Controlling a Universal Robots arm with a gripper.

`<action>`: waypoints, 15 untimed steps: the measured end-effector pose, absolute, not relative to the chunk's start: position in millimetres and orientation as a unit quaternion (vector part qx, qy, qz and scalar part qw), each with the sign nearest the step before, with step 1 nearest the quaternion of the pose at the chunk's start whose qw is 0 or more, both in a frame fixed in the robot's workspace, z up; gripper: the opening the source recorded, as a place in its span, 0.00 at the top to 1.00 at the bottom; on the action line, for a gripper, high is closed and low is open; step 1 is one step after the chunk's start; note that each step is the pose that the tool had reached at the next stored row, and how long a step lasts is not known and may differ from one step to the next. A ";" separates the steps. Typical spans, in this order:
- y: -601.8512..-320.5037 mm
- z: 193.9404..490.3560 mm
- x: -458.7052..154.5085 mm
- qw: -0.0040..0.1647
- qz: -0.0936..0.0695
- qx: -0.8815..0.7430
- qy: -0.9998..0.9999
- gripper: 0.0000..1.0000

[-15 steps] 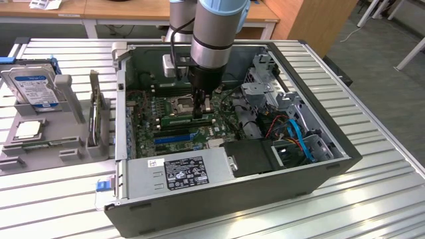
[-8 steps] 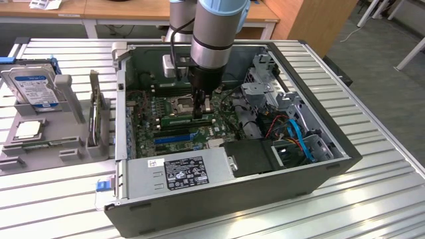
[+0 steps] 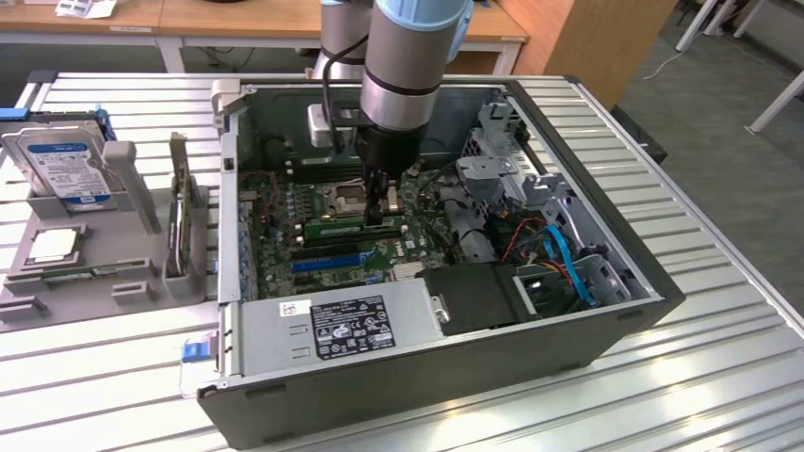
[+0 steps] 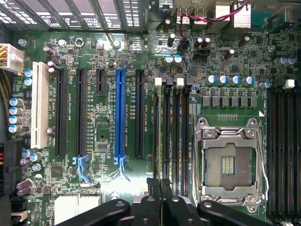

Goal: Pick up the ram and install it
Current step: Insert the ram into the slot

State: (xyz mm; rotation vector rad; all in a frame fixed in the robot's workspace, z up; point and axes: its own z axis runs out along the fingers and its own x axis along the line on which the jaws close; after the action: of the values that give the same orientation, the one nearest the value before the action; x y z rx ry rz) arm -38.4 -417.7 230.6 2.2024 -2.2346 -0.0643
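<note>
- The arm (image 3: 409, 66) reached straight down into an open computer case (image 3: 440, 395) that lay on its side on a ribbed metal worktop (image 3: 703, 377).
- The gripper (image 3: 380, 212) was nearly closed, its two dark fingers pinched on the top edge of the ram (image 3: 339, 227), roughly midway along the stick.
- The ram, a thin green stick, stood on edge in the bank of long memory slots on the motherboard (image 4: 103, 188), lined up with one slot; how deeply it sat could not be told.
- In the wrist view that bank ran beside the bare processor socket (image 4: 227, 165), with white latches (image 4: 180, 81) at the far ends of two slots (a second bank of slots lay on the socket's other side).
- On the far side of the ram from the socket were the expansion slots, among them a blue slot (image 4: 120, 113) and a white slot (image 4: 39, 106).
- A grey power supply (image 3: 339, 325) with a black label filled the near end of the case, and blue cables (image 3: 571, 268) curled in the corner toward the exterior view's right.
- Outside the case, toward the exterior view's left, a grey rack (image 3: 75, 282) held a hard drive (image 3: 63, 165) upright, a card (image 3: 186, 221) on edge and a processor chip (image 3: 53, 243) lying flat.
</note>
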 end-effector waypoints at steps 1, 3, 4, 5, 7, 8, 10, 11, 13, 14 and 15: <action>-417.7 230.6 -38.3 0.002 -0.020 0.702 -0.712 0.88; -417.7 230.7 -38.2 0.002 -0.020 0.702 -0.712 0.88; -417.7 230.6 -38.2 0.002 -0.020 0.702 -0.712 0.88; -417.7 230.6 -38.2 0.002 -0.020 0.702 -0.712 0.88; -417.7 230.6 -38.2 0.002 -0.020 0.702 -0.712 0.88; -417.7 230.6 -38.2 0.002 -0.020 0.702 -0.712 0.88; -417.7 230.6 -38.2 0.001 -0.021 0.702 -0.712 0.88; -417.8 230.6 -38.1 0.001 -0.021 0.702 -0.711 0.88; -417.8 230.6 -38.2 0.001 -0.021 0.703 -0.711 0.88; -417.9 230.6 -38.1 0.001 -0.021 0.703 -0.711 0.88; -417.9 230.6 -38.2 0.001 -0.022 0.704 -0.710 0.88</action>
State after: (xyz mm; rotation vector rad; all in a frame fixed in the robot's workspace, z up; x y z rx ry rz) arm -38.2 -417.9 230.6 2.2099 -2.2304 -0.0682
